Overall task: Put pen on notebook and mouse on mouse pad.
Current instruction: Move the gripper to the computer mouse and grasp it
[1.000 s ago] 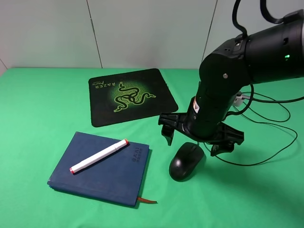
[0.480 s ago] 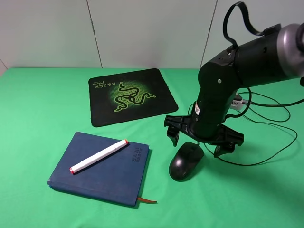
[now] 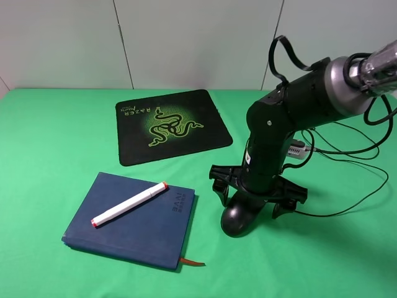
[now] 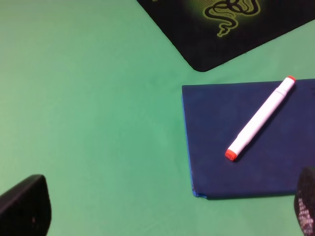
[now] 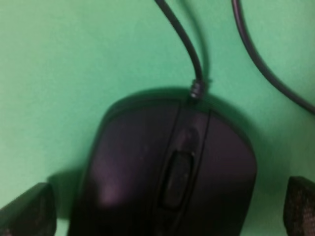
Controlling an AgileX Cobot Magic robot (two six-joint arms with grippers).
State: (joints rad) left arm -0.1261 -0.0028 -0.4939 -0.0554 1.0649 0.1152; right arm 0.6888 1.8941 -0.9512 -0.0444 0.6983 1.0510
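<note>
Green tabletop, pale wall | right hand released astride mouse | left hand released

Open cloth between mouse, mouse pad

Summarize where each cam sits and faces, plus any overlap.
Exterior high: mounted high, looks down on mouse pad, notebook, pen, mouse; right arm shows.
Left wrist: looks down on notebook, pen, mouse pad corner; left gripper open, tips visible.
Right wrist: close above mouse; right gripper open, tips flanking it.
Shared: exterior and left wrist both show pen on notebook.
</note>
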